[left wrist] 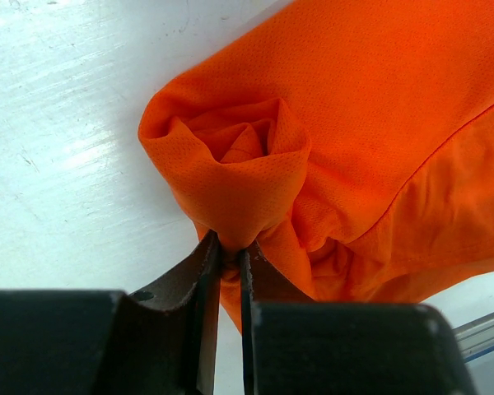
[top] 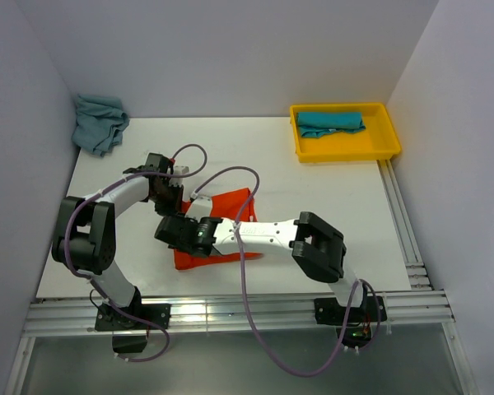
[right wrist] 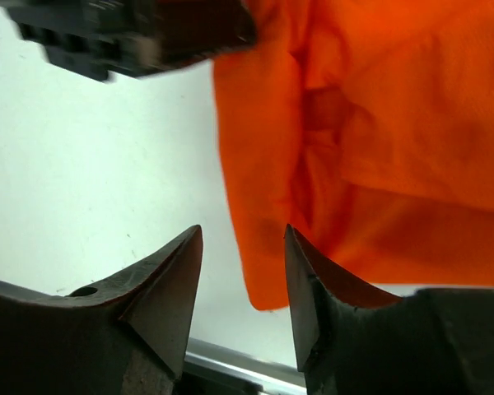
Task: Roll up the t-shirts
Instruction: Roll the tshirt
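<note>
White table (top: 329,197): right arm (top: 263,234) crosses orange t-shirt (top: 226,204); yellow tray (top: 346,155) beyond.

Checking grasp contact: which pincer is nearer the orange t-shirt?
Left. The left pincer is shut on the orange t-shirt at its rolled end; the right pincer stands open over one edge, gripping nothing.

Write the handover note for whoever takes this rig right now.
Left end effector: shut on the rolled end of the bright orange-red cloth t-shirt, mid-table.
Right end effector: open, holding nothing, at that shirt's edge.
Done: teal cloth t-shirt lies in the yellow plastic tray.
To do: finish the orange roll; grey-blue cloth t-shirt lies crumpled, far left corner.
</note>
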You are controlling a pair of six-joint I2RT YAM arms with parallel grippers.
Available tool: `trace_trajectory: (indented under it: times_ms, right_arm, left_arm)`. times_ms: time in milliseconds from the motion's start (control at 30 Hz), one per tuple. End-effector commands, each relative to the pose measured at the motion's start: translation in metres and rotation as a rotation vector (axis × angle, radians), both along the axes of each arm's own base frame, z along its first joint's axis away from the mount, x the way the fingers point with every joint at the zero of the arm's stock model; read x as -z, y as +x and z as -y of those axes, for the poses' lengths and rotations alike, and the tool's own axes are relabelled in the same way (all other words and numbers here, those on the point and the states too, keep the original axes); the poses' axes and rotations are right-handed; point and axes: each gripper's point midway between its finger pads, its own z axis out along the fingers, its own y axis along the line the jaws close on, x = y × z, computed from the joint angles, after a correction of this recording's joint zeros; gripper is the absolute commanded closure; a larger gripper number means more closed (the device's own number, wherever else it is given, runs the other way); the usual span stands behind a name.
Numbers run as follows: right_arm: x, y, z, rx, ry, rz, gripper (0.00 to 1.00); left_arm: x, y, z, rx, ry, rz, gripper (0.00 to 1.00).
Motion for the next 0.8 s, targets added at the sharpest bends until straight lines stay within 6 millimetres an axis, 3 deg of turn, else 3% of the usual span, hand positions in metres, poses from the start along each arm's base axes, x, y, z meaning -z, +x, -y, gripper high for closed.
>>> trace_trajectory:
  times_ms: [0, 33, 100, 133, 167, 233, 300, 533, 767]
  right_arm:
    - [-0.005, 0.013, -0.003, -0.031, -0.085, 0.081, 0.49]
    - [0.002, 0.015, -0.007, -0.038, -0.104, 0.084, 0.50]
    - [-0.009, 0.021, -0.020, -0.053, -0.097, 0.108, 0.50]
    - [0.003, 0.022, -0.022, -0.061, -0.125, 0.099, 0.50]
    - [-0.005, 0.025, -0.030, -0.067, -0.113, 0.113, 0.50]
    - [0.002, 0.027, -0.035, -0.067, -0.140, 0.110, 0.50]
    - [0.016, 0.027, -0.028, -0.052, -0.198, 0.087, 0.50]
    - [0.032, 0.022, -0.013, -0.021, -0.262, 0.073, 0.50]
    - [0.033, 0.017, -0.010, -0.020, -0.305, 0.080, 0.50]
  left_arm:
    - [-0.006, 0.003, 0.003, 0.011, 0.004, 0.015, 0.91]
    - [-0.006, 0.003, 0.003, 0.011, 0.004, 0.016, 0.91]
    - [-0.006, 0.003, 0.003, 0.013, 0.006, 0.016, 0.91]
    - [-0.006, 0.004, 0.003, 0.013, 0.006, 0.017, 0.91]
    - [-0.006, 0.003, 0.003, 0.014, 0.005, 0.015, 0.91]
    - [-0.006, 0.003, 0.004, 0.015, 0.005, 0.015, 0.91]
    - [-0.006, 0.003, 0.004, 0.016, 0.003, 0.015, 0.91]
    - [-0.005, 0.003, 0.004, 0.016, 0.004, 0.012, 0.91]
    - [-0.005, 0.002, 0.005, 0.018, 0.006, 0.011, 0.91]
